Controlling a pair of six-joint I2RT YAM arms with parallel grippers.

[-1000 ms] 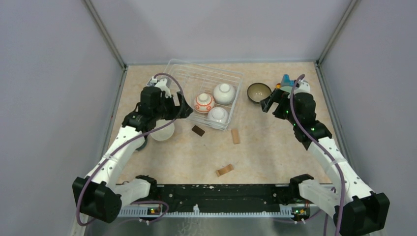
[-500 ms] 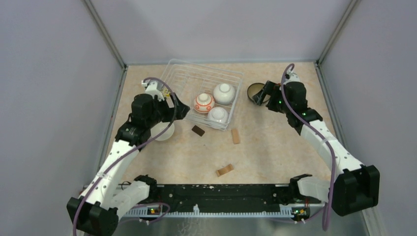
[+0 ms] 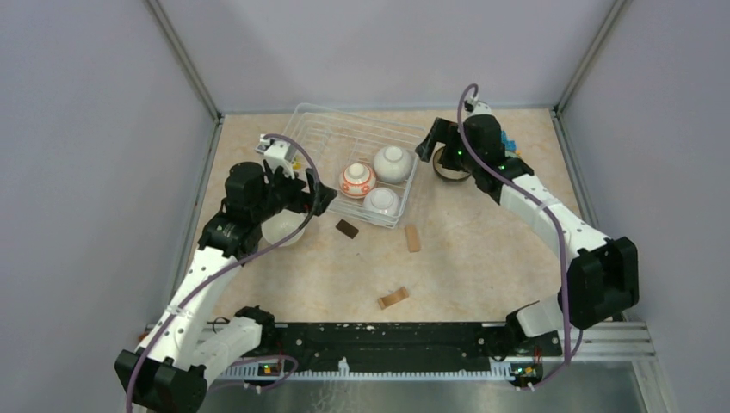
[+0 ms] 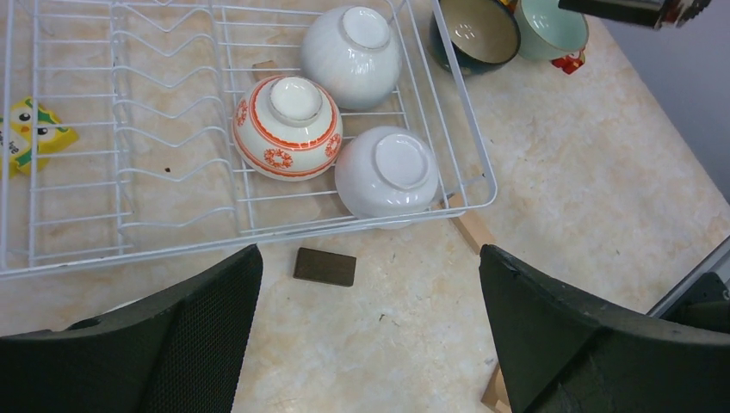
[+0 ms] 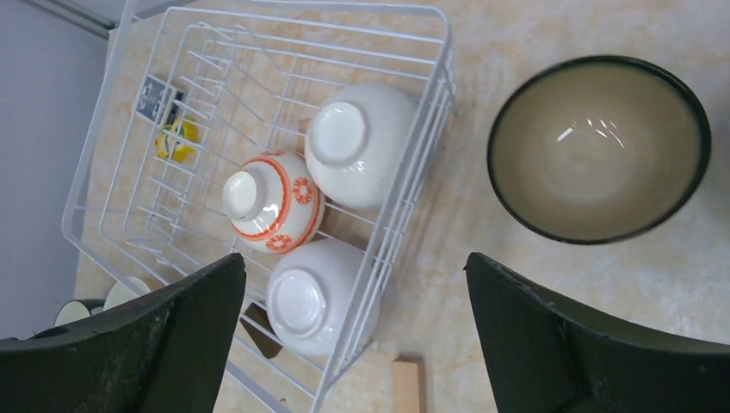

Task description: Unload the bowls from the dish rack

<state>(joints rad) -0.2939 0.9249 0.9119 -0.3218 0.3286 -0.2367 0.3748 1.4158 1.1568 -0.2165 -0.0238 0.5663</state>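
The white wire dish rack (image 3: 325,136) holds three overturned bowls: an orange-patterned bowl (image 3: 356,179) and two white bowls (image 3: 392,163) (image 3: 381,200). They also show in the left wrist view (image 4: 288,125) (image 4: 351,56) (image 4: 387,170) and in the right wrist view (image 5: 271,202) (image 5: 361,142) (image 5: 320,297). A dark brown-lined bowl (image 5: 598,146) stands upright on the table right of the rack, with a pale green bowl (image 4: 553,26) to its right. My left gripper (image 3: 320,196) is open and empty at the rack's near left corner. My right gripper (image 3: 428,143) is open and empty above the rack's right edge.
A pale bowl (image 3: 281,229) sits on the table under my left arm. A dark block (image 3: 347,228) and two wooden blocks (image 3: 412,238) (image 3: 393,298) lie in front of the rack. A yellow owl card (image 4: 30,129) and a blue card (image 5: 159,93) lie under the rack.
My right arm has swung left, from beside the dark bowl to above the rack's right edge. My left arm has risen slightly. The bowls have not moved.
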